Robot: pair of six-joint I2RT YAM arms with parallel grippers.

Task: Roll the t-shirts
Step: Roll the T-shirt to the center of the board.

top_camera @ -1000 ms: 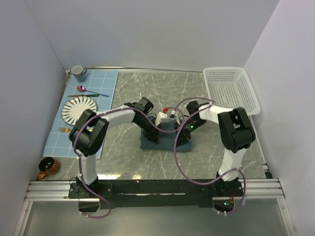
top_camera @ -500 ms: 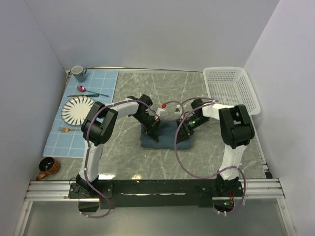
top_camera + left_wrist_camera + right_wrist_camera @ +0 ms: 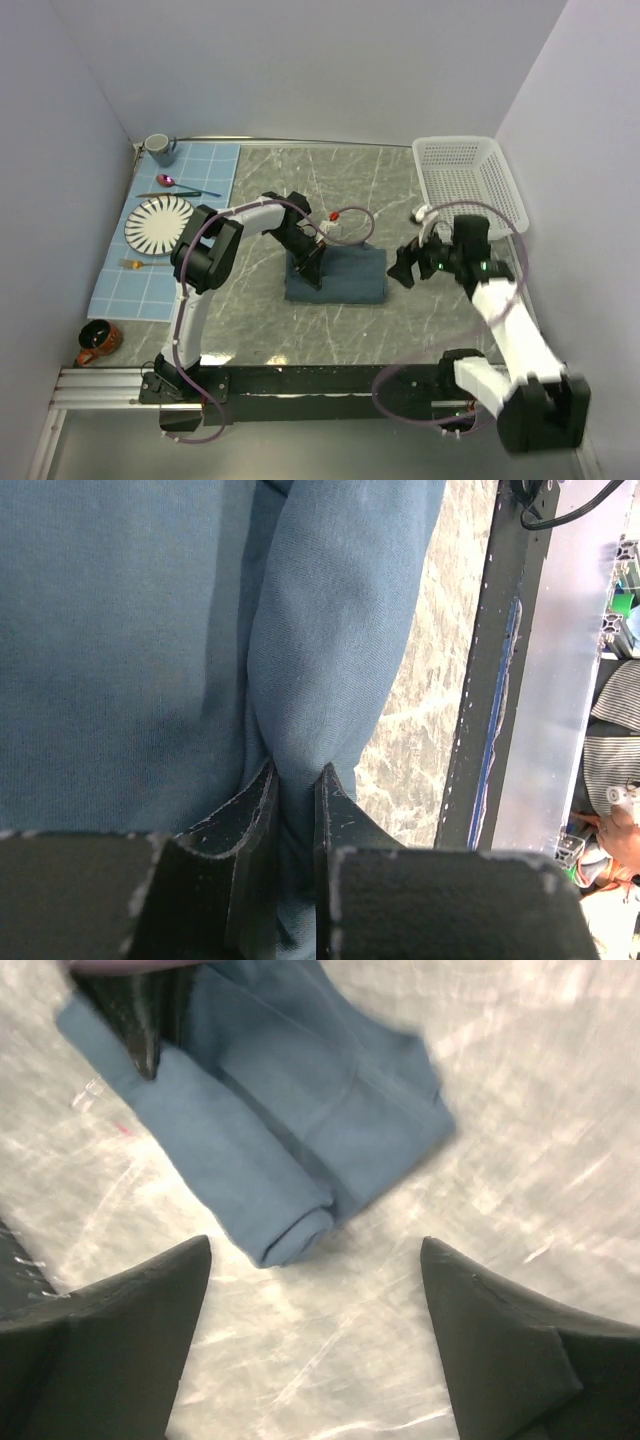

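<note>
Mid-table (image 3: 420,190), my left pincer (image 3: 312,268) bites the t-shirt (image 3: 345,280) near its left end. The shirt lies there as a partly rolled slate-blue bundle. From the left wrist, the pincer (image 3: 297,775) has its two fingers nearly together, with a ridge of the shirt (image 3: 330,630) squeezed between them. The thick roll of cloth runs away from the tips, and bare marble shows beside it.

My right pincer (image 3: 405,268) hangs just off the shirt's right edge, over marble, with its jaws spread wide and nothing between them. From the right wrist, the pincer (image 3: 315,1243) touches no cloth. The shirt (image 3: 290,1110) lies ahead of both fingers, its rolled end nearest the finger on the left of that view. The white basket (image 3: 470,180) sits at the far right corner, well apart from the shirt.
</note>
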